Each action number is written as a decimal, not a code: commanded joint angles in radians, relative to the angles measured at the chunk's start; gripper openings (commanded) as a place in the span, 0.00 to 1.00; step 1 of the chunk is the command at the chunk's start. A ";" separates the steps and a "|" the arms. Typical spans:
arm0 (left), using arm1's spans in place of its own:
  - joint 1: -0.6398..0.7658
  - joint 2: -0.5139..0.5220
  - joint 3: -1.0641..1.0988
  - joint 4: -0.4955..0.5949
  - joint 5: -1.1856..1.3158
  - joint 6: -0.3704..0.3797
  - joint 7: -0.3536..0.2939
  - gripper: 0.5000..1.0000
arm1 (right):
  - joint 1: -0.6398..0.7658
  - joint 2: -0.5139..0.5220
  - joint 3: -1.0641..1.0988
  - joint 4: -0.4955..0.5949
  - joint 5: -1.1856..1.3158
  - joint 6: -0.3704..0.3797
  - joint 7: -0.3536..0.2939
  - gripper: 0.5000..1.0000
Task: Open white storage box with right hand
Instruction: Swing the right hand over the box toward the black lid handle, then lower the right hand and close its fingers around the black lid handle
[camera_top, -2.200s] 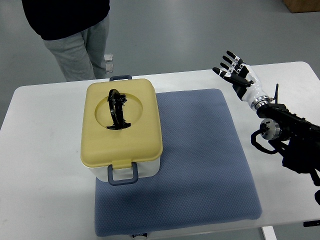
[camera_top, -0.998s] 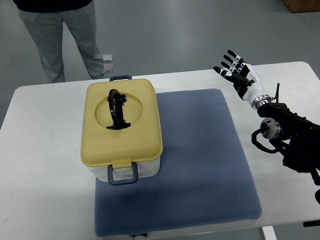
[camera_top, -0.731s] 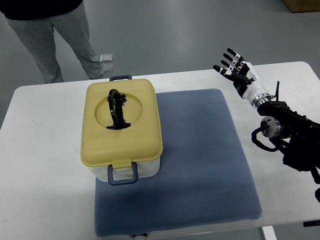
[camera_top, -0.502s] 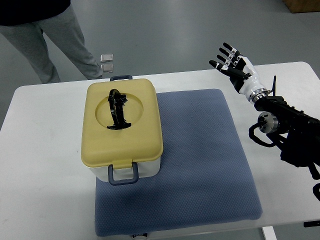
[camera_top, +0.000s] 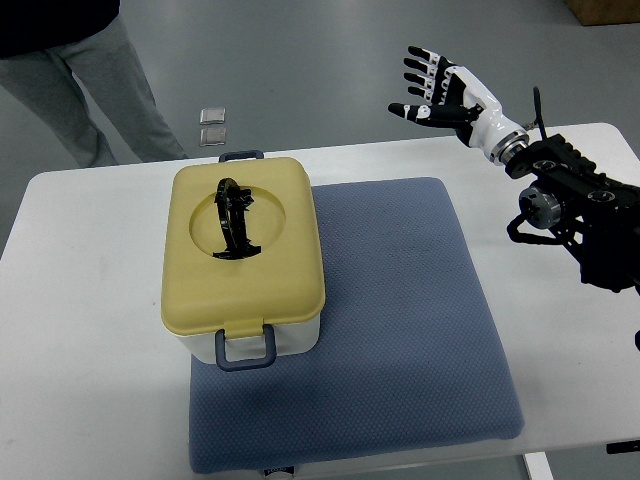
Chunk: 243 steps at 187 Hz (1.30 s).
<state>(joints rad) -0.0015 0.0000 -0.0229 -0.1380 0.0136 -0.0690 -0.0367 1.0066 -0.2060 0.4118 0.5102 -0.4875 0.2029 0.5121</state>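
The white surface (camera_top: 90, 400) carries a blue mat (camera_top: 400, 330). The white storage box (camera_top: 243, 262), its yellow lid shut, sits on the mat's left edge. Well apart, past the surface's far right edge, the right robot hand (camera_top: 441, 92) hangs with fingers spread wide, holding and touching nothing.

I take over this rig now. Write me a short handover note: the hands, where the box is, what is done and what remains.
Right hand: open, fingers spread, raised above the far edge of the white table, holding nothing, well apart from the box.
Left hand: not in view.
White storage box with yellow lid: stands on the left part of the blue padded mat, partly over the bare table. Lid is on; the black carry handle sits on the lid, and the grey-blue latch at the near side looks closed.
Done: nothing on the box yet.
Left: bring the right hand to the box, release the latches, lift the lid.
A person stands behind the table, far left.
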 joint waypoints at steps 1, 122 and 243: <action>0.000 0.000 0.000 0.000 0.000 0.000 0.000 1.00 | 0.058 -0.006 -0.008 0.037 -0.163 0.003 0.003 0.85; 0.000 0.000 0.000 0.000 0.000 0.000 0.000 1.00 | 0.464 0.010 -0.283 0.290 -0.776 0.138 0.089 0.84; 0.000 0.000 0.000 0.000 0.000 0.000 -0.002 1.00 | 0.566 0.119 -0.426 0.372 -0.993 0.124 0.099 0.78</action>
<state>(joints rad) -0.0015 0.0000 -0.0230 -0.1381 0.0136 -0.0691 -0.0371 1.5728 -0.0950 0.0002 0.8831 -1.4589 0.3356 0.6110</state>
